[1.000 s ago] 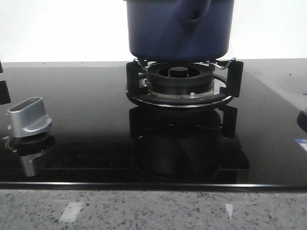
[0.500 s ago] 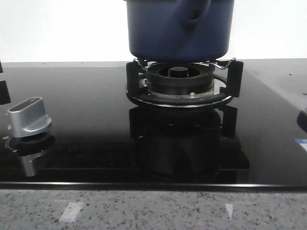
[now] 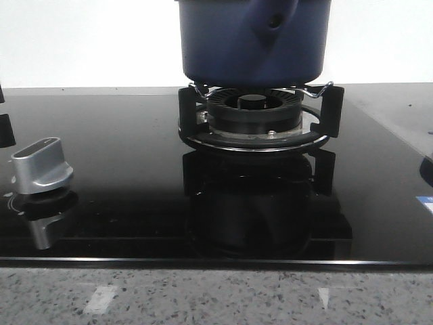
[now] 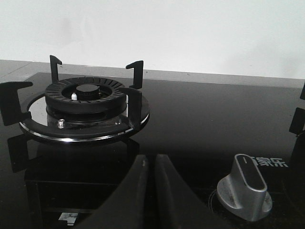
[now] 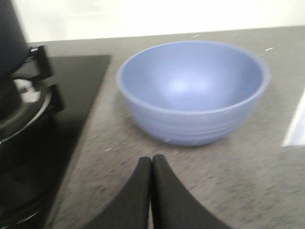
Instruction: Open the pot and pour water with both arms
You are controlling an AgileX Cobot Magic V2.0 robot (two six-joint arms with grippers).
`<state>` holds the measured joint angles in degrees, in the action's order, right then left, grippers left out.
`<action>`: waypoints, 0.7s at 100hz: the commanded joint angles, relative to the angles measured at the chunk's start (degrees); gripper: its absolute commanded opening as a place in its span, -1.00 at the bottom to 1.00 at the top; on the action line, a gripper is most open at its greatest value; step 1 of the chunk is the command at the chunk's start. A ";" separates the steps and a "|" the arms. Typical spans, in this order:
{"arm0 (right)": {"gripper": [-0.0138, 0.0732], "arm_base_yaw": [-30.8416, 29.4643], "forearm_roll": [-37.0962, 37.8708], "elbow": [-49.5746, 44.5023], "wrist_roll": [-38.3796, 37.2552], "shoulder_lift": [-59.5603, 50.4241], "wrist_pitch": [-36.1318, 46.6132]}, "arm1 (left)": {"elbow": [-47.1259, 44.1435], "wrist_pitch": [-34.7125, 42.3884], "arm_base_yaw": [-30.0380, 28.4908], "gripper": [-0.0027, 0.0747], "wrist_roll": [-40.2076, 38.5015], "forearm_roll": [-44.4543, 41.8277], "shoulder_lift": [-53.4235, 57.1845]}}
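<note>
The dark blue pot stands on the burner's black trivet at the middle back of the front view. Its stubby handle with a hole points toward the camera, and its top is cut off by the frame. A dark sliver of the pot shows in the right wrist view. My left gripper hangs shut and empty over the black glass hob, away from the pot. My right gripper is shut and empty above the speckled counter. Neither gripper appears in the front view.
A second burner with nothing on it lies beyond my left gripper, a silver knob beside it. That knob sits near the hob's middle. A light-blue bowl rests on the counter just past my right gripper.
</note>
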<state>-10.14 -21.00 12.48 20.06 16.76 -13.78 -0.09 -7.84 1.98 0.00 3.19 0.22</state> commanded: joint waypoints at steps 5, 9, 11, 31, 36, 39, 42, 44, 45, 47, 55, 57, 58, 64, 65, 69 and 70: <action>-0.79 2.54 14.76 -0.31 -11.46 -1.38 11.05 | -1.73 4.21 -0.06 -0.98 -0.57 0.02 1.59; -0.79 3.73 17.77 -1.28 -13.84 -2.13 12.64 | -1.73 4.21 -0.06 -0.98 -0.57 0.02 1.59; -0.79 4.50 19.01 -1.93 -14.62 -2.37 13.10 | -1.73 4.21 -0.06 -0.98 -0.57 0.02 1.59; -0.79 11.15 21.00 -9.70 -17.97 -6.95 15.18 | -1.73 4.21 -0.06 -0.98 -0.57 0.02 1.59; -0.79 11.45 21.00 -11.67 -17.97 -8.61 15.95 | -1.73 4.21 -0.06 -0.98 -0.57 0.02 1.59; -0.79 11.45 21.00 -12.71 -17.97 -9.63 16.27 | -1.73 4.21 -0.06 -0.98 -0.57 0.02 1.59; -0.79 11.45 21.00 -13.93 -18.03 -10.96 16.27 | -1.73 4.21 -0.06 -0.98 -0.57 0.02 1.59; -0.79 11.34 21.00 -14.40 -18.44 -11.80 16.27 | -1.73 4.21 -0.06 -0.98 -0.57 0.02 1.59; -0.79 11.34 21.00 -14.73 -18.57 -12.08 16.27 | -1.73 4.21 -0.06 -0.98 -0.57 0.02 1.59; -0.79 11.34 21.00 -14.73 -18.96 -12.95 14.41 | -1.73 4.21 -0.06 -0.98 -0.57 0.02 1.59; -0.79 11.34 21.42 -14.58 -19.31 -15.80 10.57 | -1.73 4.21 -0.06 -0.98 -0.57 0.02 1.59; -0.79 11.34 21.42 -14.58 -19.31 -16.58 10.10 | -1.73 4.21 -0.06 -0.98 -0.57 0.02 1.59; -0.79 11.34 21.42 -14.58 -19.31 -17.13 9.90 | -1.73 4.21 -0.06 -0.98 -0.57 0.02 1.59; -0.79 11.34 21.30 -14.58 -19.42 -18.63 9.49 | -1.73 4.21 -0.06 -0.98 -0.57 0.02 1.59; -0.79 11.34 21.00 -14.58 -19.43 -18.45 9.77 | -1.73 4.21 -0.06 -0.98 -0.57 0.02 1.59; -0.79 11.34 21.00 -14.58 -19.43 -18.34 9.88 | -1.73 4.21 -0.06 -0.98 -0.57 0.02 1.59; -0.79 11.34 21.00 -14.58 -19.43 -18.45 9.88 | -1.73 4.21 -0.06 -0.98 -0.57 0.02 1.59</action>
<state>1.09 0.00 -0.62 0.94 -0.35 -7.51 -0.09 -7.84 1.98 0.00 3.15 0.22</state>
